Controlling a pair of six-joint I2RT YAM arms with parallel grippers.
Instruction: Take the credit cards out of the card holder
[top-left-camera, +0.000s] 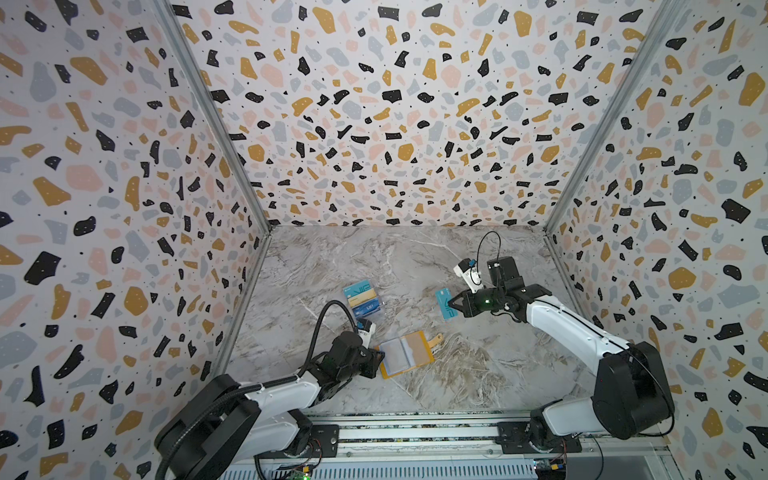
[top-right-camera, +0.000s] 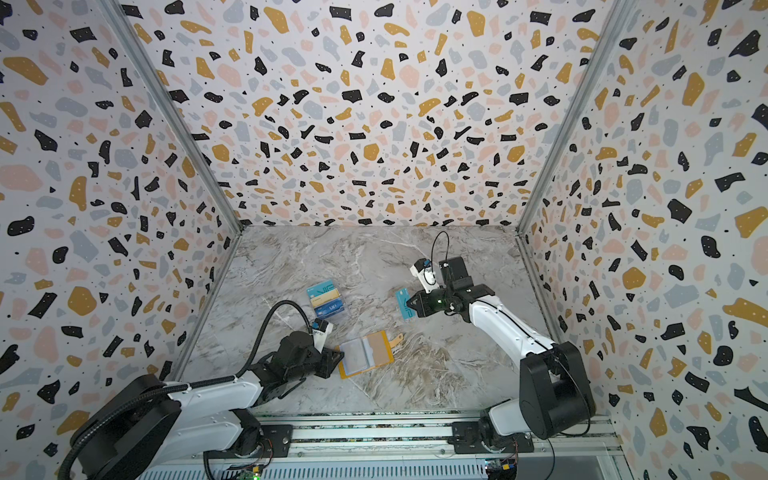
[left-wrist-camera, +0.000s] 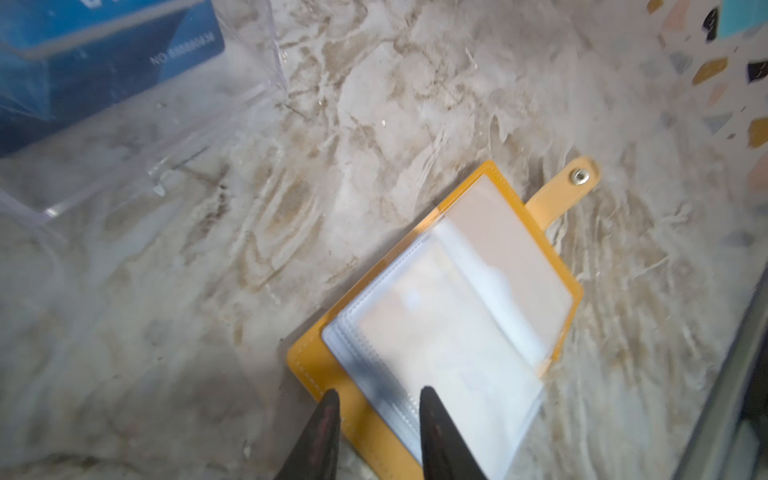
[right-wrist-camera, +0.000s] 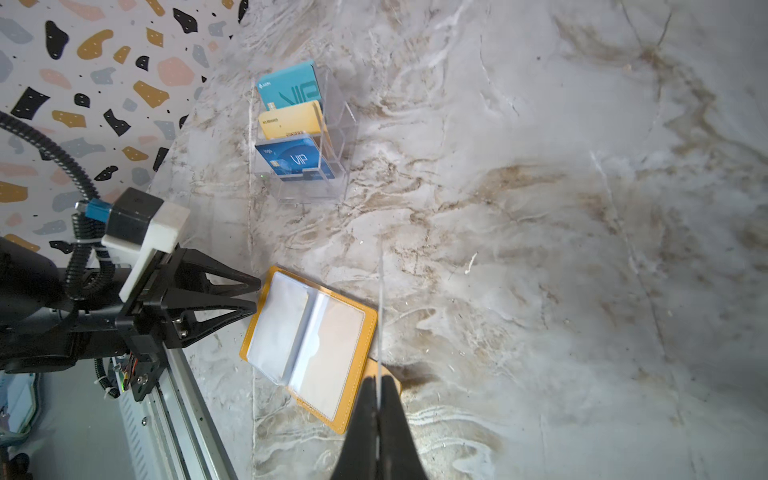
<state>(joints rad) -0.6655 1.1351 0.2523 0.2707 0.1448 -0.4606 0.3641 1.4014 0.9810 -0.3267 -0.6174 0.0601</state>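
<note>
Left gripper low, jaws parted; right gripper raised, jaws clamped.

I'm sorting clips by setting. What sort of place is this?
Probably a robot test booth, not a home or shop: terrazzo-patterned wall panels box in a grey marble-look tabletop, and two white-and-black robot arms stand on an aluminium rail at its front edge.

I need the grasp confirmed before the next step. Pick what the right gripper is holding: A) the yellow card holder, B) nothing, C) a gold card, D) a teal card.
D: in a top view the right gripper is shut on a teal card, which it holds apart from the open yellow card holder.
</note>
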